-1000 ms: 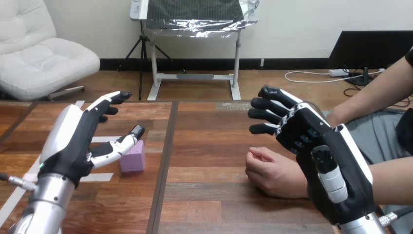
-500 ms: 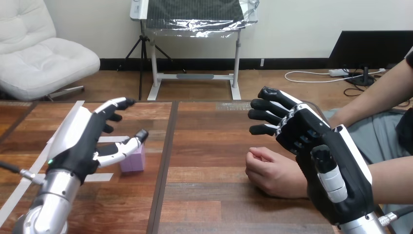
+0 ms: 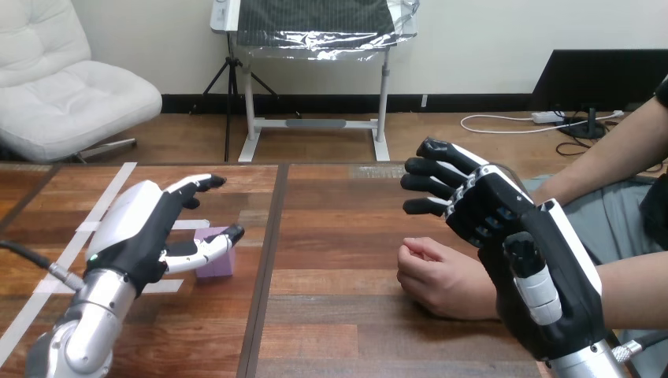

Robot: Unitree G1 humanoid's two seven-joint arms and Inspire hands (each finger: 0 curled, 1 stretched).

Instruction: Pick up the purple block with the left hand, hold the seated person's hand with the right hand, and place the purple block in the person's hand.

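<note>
- Lowered since the earlier frame: left hand point(image 3: 146, 236), now sunk closer to the table point(image 3: 339, 236), thumb slid further across the purple block point(image 3: 214, 268); right hand, person's hand and block unchanged in position.
- Right hand point(image 3: 512, 236), nearest: raised on edge, fingers bent forward at the knuckles and slightly apart, clamped on nothing. It stands over the person's wrist; contact between them cannot be told. Judged to be waiting to take the person's hand.
- Person's hand point(image 3: 441, 279), right of centre: rests on the table loosely fisted, knuckles toward the left. It would need to open to receive the block.
- Left hand, left of centre: fingers apart and lightly bent, reaching past the block, thumb lying across its near side. The block sits in that gap, not yet gripped; judged a pre-grasp pose.
- Purple block: on the table at the left, beside the centre seam, well apart from the person's hand. Faces plain, no writing legible.
- White tape strips point(image 3: 102, 197), further left: unmarked.
</note>
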